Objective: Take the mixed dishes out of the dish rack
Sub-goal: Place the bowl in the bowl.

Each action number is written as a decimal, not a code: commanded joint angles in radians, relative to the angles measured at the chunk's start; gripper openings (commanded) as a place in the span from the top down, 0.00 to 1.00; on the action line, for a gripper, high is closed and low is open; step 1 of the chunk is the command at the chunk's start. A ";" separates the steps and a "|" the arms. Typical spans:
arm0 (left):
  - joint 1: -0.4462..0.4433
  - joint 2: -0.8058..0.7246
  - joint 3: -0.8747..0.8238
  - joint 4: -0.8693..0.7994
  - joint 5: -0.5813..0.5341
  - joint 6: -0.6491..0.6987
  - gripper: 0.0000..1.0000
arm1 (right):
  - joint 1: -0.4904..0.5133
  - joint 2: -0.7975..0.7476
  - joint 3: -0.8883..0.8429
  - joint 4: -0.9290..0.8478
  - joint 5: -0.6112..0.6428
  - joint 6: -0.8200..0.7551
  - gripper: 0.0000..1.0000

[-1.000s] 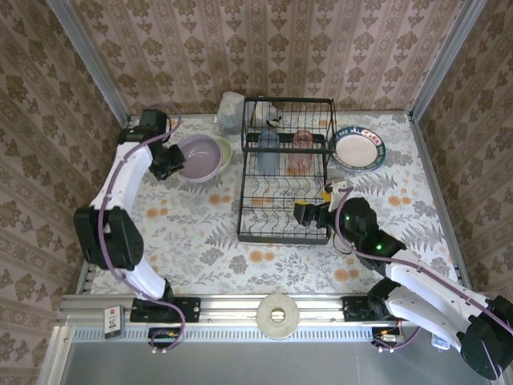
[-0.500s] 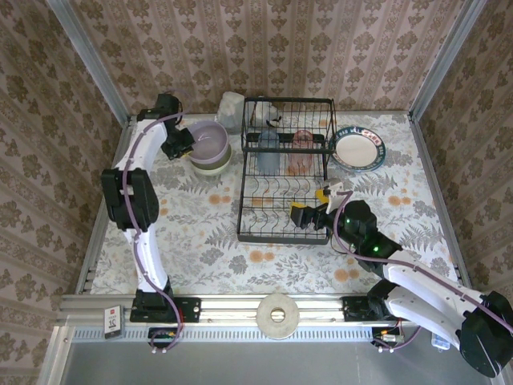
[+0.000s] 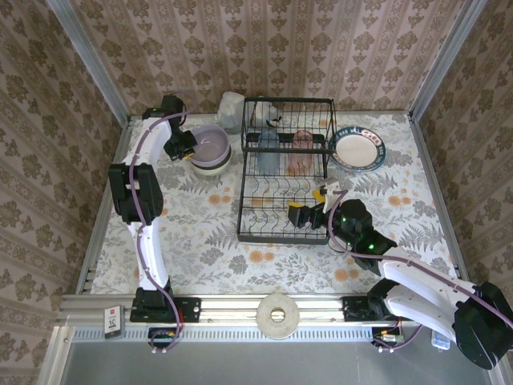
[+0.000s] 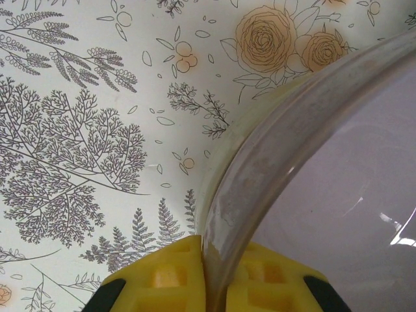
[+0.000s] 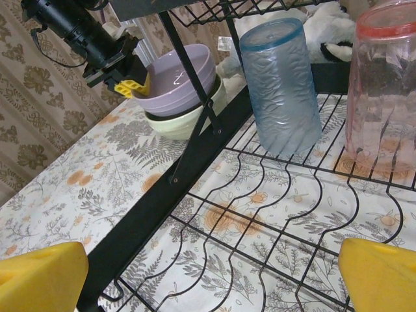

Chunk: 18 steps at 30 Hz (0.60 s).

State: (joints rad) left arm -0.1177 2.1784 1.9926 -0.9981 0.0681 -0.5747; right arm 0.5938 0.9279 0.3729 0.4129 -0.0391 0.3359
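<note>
My left gripper (image 4: 211, 273) is clamped on the rim of the lavender bowl (image 3: 210, 144), which sits nested in the pale green bowl (image 3: 212, 166) on the table, at about ten o'clock from the dish rack (image 3: 282, 238). If I pull away before letting go, I judge both bowls could drag or tip. The lavender bowl faces mouth up, axis near vertical and slightly tilted; being round, it has no long side. My right gripper (image 3: 311, 204) hangs wide open at the rack's four o'clock, facing the grey-blue tumbler (image 5: 281, 88); its fingers could snag the wires.
</note>
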 commanded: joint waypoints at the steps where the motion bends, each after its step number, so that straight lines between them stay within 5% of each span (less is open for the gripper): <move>1: -0.011 0.004 0.061 0.019 0.023 0.003 1.00 | 0.006 0.013 0.001 0.038 -0.018 0.001 0.00; 18: -0.015 0.041 0.061 0.021 0.018 -0.007 1.00 | 0.006 0.041 0.001 0.056 -0.006 -0.015 0.00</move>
State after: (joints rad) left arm -0.1303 2.2124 2.0056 -1.0058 0.0666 -0.5747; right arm 0.5938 0.9573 0.3729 0.4236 -0.0387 0.3355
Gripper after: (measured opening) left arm 0.089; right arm 0.999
